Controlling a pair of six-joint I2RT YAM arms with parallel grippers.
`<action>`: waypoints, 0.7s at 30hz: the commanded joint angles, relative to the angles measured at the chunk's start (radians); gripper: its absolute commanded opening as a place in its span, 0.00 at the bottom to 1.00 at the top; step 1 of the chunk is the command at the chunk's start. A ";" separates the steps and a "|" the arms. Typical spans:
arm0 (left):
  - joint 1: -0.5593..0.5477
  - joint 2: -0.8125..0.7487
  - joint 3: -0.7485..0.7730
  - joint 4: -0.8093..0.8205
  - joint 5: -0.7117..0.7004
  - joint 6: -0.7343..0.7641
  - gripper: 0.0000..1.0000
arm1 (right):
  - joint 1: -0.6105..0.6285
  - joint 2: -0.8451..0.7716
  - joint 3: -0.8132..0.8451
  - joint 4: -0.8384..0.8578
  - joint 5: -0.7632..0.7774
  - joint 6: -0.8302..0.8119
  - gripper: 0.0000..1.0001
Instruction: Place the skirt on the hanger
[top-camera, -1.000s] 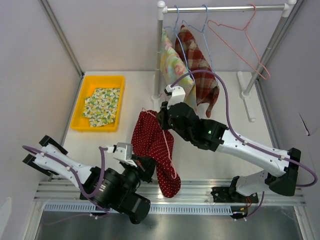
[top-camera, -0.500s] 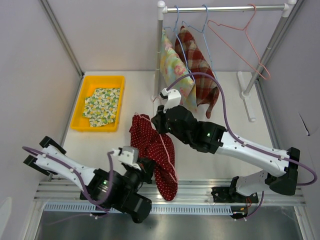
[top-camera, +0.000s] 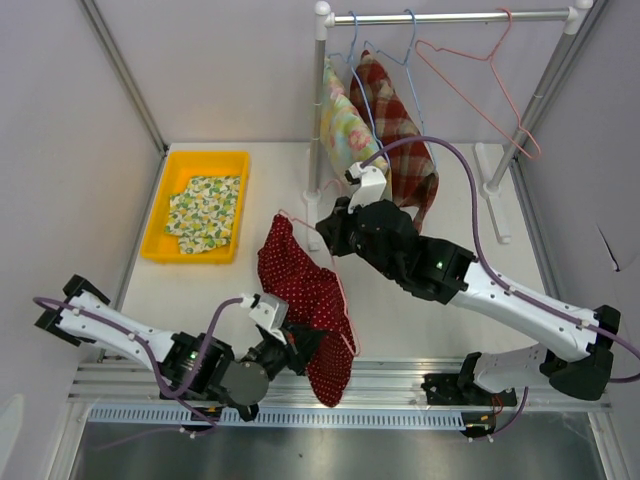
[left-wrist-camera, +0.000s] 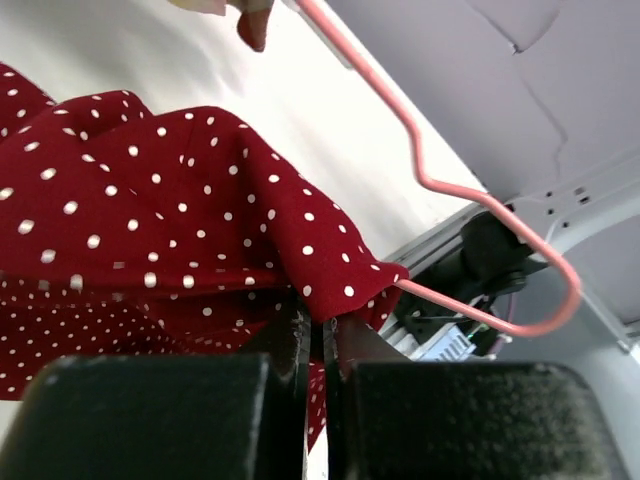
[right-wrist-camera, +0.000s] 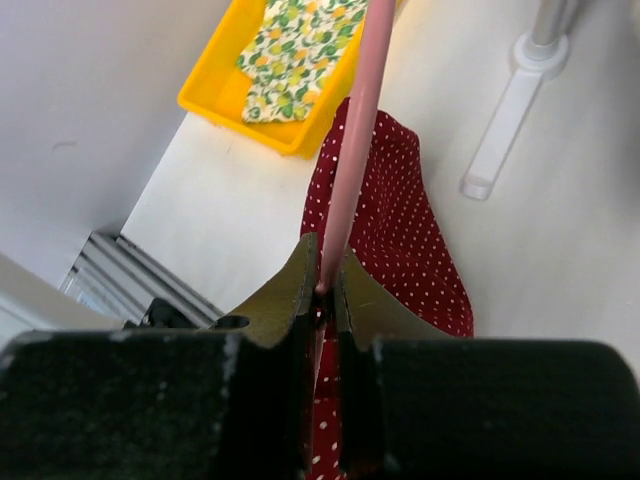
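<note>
The skirt (top-camera: 305, 300) is dark red with white dots and hangs draped over a pink wire hanger (top-camera: 342, 300) above the table's near middle. My right gripper (top-camera: 335, 235) is shut on the hanger wire (right-wrist-camera: 352, 150), with the skirt (right-wrist-camera: 400, 230) below it. My left gripper (top-camera: 300, 345) is shut on the skirt's lower edge (left-wrist-camera: 330, 290); the hanger's bent end (left-wrist-camera: 480, 200) pokes out of the cloth beside it.
A yellow tray (top-camera: 232, 166) with a folded floral cloth (top-camera: 204, 210) sits at the back left. A white rail (top-camera: 450, 17) at the back holds a floral garment (top-camera: 348, 140), a plaid garment (top-camera: 395, 130) and an empty pink hanger (top-camera: 490, 80). Its foot (top-camera: 495, 190) stands at the right.
My right gripper has risen slightly with the hanger. My left gripper has moved toward the near edge with the skirt's edge, and the skirt spreads wider along the hanger.
</note>
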 joint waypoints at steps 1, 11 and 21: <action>-0.002 0.005 -0.006 0.078 0.022 0.047 0.00 | -0.047 -0.044 -0.041 0.083 -0.010 0.022 0.00; -0.025 0.002 -0.156 0.190 0.096 -0.066 0.00 | -0.234 -0.032 -0.015 0.039 -0.119 -0.004 0.00; -0.078 0.039 -0.293 0.369 0.202 -0.122 0.00 | -0.289 0.020 0.082 -0.019 -0.141 -0.090 0.00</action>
